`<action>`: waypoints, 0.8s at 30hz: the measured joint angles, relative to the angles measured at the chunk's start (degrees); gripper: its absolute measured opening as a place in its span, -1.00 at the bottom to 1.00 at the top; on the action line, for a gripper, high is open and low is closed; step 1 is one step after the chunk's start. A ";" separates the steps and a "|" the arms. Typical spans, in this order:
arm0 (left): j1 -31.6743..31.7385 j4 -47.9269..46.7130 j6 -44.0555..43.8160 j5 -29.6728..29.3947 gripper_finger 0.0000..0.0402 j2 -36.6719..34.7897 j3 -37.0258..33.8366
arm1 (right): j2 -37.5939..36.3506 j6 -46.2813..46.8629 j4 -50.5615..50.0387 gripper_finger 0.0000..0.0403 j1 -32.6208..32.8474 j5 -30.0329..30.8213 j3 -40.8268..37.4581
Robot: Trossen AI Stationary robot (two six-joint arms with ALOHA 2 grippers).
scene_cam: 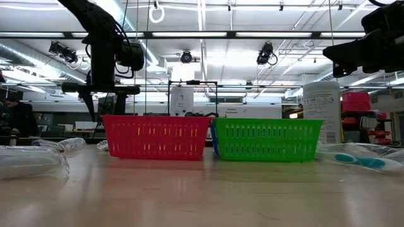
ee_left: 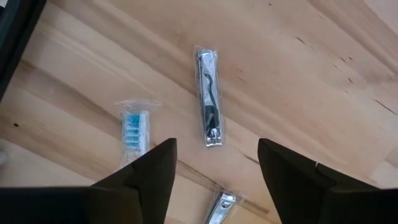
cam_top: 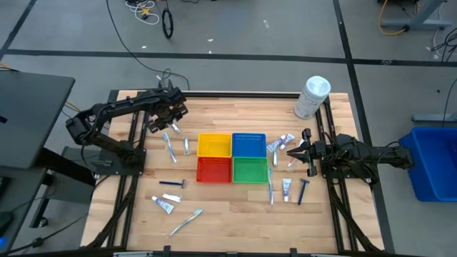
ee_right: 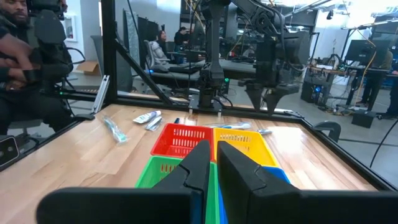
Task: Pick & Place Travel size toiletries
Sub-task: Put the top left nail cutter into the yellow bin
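Note:
My left gripper [cam_top: 172, 123] hangs open over the table's far left, fingers pointing down. In the left wrist view its fingers [ee_left: 160, 163] stand above and to either side of a packeted nail clipper [ee_left: 208, 98] lying flat on the wood; a packeted toothbrush head [ee_left: 134, 126] lies beside it, and another clipper [ee_left: 221, 208] closer in. My right gripper [cam_top: 291, 151] waits level at the right, shut and empty [ee_right: 213, 163]. More toiletries lie flat: tubes [cam_top: 280, 143] by the right gripper, a toothbrush [cam_top: 271, 190], a tube [cam_top: 286, 187], a razor [cam_top: 303, 191], and at the near left a razor [cam_top: 171, 183], tube [cam_top: 163, 205] and toothbrush [cam_top: 186, 221].
Yellow [cam_top: 214, 143], blue [cam_top: 248, 143], red [cam_top: 214, 170] and green [cam_top: 250, 170] baskets stand together at the table's middle. A large white cylindrical container [cam_top: 312, 96] stands at the far right corner. Bare wood lies along the near edge. People sit in the room beyond the table [ee_right: 25, 56].

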 joint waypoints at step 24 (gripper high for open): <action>3.40 3.95 2.32 3.64 0.14 5.88 -1.01 | 0.00 0.00 0.01 -0.80 0.02 0.00 0.00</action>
